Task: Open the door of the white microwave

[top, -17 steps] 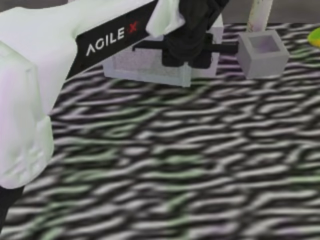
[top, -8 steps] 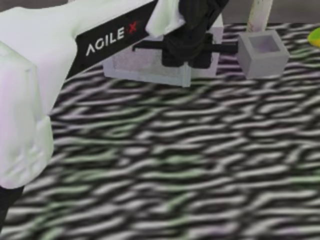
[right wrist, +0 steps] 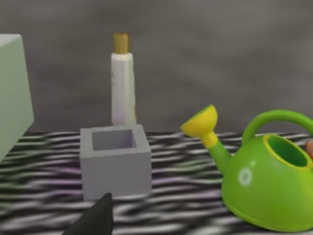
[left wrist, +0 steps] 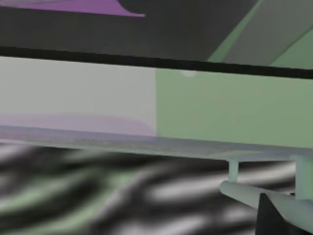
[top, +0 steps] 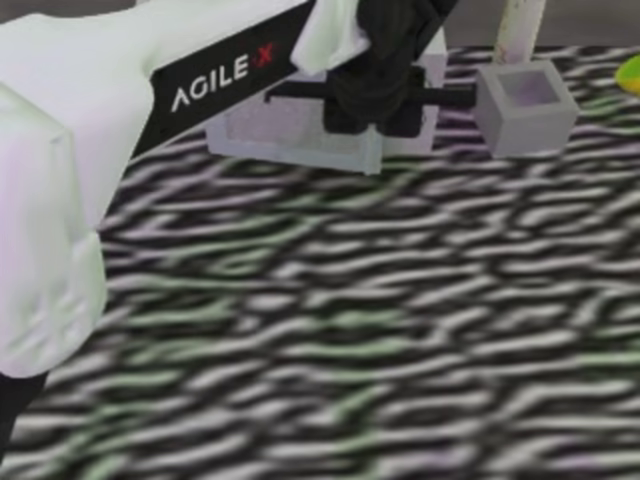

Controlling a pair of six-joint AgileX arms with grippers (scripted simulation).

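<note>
While reaching over the white microwave [top: 300, 130], left hand [top: 375, 95] low at the door [top: 290, 135] handle [left wrist: 254, 196] — grip state impossible to tell. Right hand [right wrist: 95, 220] parked near grey open cube [right wrist: 116, 159] and green watering can [right wrist: 266, 183] — grip likewise unclear.

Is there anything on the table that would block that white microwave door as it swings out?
Nothing visible does. The striped table before the white mesh-windowed door is bare; the small grey open cube stands off to its right. The left gripper is already at the door.

A grey cube [top: 526, 105] stands just right of the white microwave [top: 300, 135], crowding that side; the striped table [top: 380, 350] in front lies open.
</note>
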